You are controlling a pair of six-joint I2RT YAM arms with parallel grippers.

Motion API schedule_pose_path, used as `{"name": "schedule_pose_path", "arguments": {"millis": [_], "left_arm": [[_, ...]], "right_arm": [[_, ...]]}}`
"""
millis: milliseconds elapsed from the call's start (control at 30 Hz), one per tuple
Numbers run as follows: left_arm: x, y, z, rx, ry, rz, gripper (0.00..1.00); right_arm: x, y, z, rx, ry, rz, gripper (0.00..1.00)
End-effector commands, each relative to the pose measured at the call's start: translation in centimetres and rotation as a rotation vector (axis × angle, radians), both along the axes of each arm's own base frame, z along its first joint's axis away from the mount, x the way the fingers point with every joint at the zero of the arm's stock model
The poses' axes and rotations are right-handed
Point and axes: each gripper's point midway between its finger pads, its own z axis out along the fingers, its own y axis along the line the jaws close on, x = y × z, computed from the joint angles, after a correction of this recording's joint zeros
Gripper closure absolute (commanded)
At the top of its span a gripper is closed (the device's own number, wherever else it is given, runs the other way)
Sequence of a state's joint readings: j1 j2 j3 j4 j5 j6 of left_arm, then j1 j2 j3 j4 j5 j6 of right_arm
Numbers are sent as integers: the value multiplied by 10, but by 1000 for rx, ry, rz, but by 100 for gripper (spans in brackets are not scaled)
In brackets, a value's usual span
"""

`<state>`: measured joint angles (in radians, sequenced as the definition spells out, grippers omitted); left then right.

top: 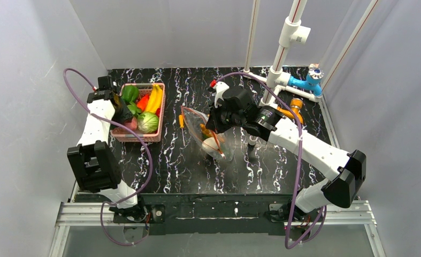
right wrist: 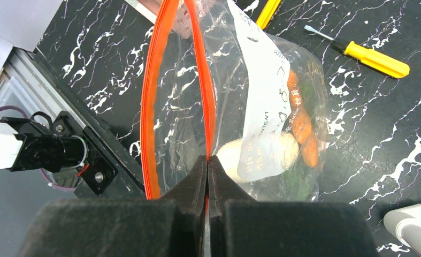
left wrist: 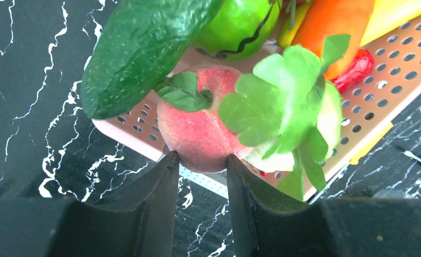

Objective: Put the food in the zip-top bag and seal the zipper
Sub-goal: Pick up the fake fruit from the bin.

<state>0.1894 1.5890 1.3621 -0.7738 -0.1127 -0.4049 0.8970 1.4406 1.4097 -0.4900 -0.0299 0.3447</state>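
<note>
- Top external: black, white-veined table [top: 186, 176]. The near half lies bare between the two arm bases.
- Pink basket [top: 144, 137] sits at the far left, heaped with toy produce. A round green cabbage [top: 148, 122] is at its near side.
- Left gripper [top: 127, 119] is down at the basket's left side, close to its near rim.
- Zip-top bag [top: 194, 124] is at the table's centre and held up by the right gripper [top: 212, 124]. A white radish [top: 211, 144] lies in its near end, and a screwdriver [top: 182, 122] lies just left of it.
- Left wrist: gripper fingers parted, holding the underside of a matte red-pink ball [left wrist: 197, 123].
- The ball overhangs the basket's perforated rim. A speckled dark green cucumber [left wrist: 138, 48] is alongside, with flat green leaves [left wrist: 283, 107] over the ball.
- Right wrist: gripper fingers pressed together on one strip of the orange-red zipper [right wrist: 211, 107]. The other strip bows away, so the mouth gapes.
- The bag is clear and crinkly with a white label [right wrist: 261, 107]. Beside the radish lie orange pieces [right wrist: 303, 128].
</note>
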Motion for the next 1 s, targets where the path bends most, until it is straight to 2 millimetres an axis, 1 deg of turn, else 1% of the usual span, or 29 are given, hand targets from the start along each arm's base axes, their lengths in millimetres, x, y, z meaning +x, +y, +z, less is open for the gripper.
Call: {"name": "schedule_pose_path", "arguments": {"millis": [0,333,467,533,667,767,867,967], "left_arm": [[-12,-10,31,-22,-69,-13,92],[-23,-26,55,-85,-122,-41,96],[-33,-43,65,-162,-162,-64,97],[-38,-55,73,-217,-192,-75,97],[-48,-89,91,-369,-279,-139,96],[-56,-111,108,-463,-327,-195,97],[-65,-127,125,-510,-373,-250,97],[-71,-146,148,-575,-427,-310,98]], "right_arm": [[6,7,27,70,-41,-3,99],[10,6,26,51,-48,-15,99],[11,6,25,44,-46,-19,99],[12,6,26,40,-46,-21,99],[12,5,23,24,-38,-24,99],[17,1,21,-2,-50,-52,99],[20,-2,22,-23,-61,-62,99],[26,-4,26,-40,-78,-78,99]]}}
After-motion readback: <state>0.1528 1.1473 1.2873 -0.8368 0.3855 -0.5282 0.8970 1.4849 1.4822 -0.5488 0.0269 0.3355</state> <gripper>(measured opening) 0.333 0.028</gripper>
